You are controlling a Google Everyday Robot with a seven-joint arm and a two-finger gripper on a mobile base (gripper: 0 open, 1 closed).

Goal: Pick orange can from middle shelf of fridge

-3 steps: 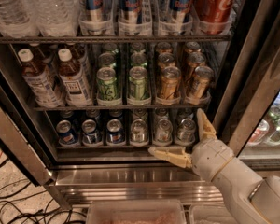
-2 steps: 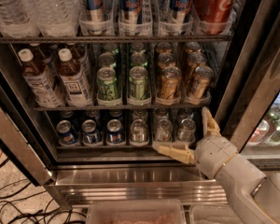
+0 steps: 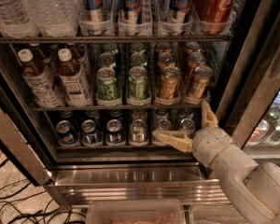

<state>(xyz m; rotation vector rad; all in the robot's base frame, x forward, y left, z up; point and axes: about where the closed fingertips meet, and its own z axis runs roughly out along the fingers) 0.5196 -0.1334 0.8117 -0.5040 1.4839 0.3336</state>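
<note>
jaws wide apart, gripper hangs below middle shelf bearing two front orange cans.

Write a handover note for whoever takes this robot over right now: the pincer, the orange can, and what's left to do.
The pincer is open and holds nothing. It is low at the right of the fridge, just under the orange cans.
The orange cans stand upright in two lanes at the right end of the middle shelf, right of the green cans. None is touched.
Done: the arm is at the fridge front.
Left: raise the pincer to a front orange can, close on it and draw it out.
</note>
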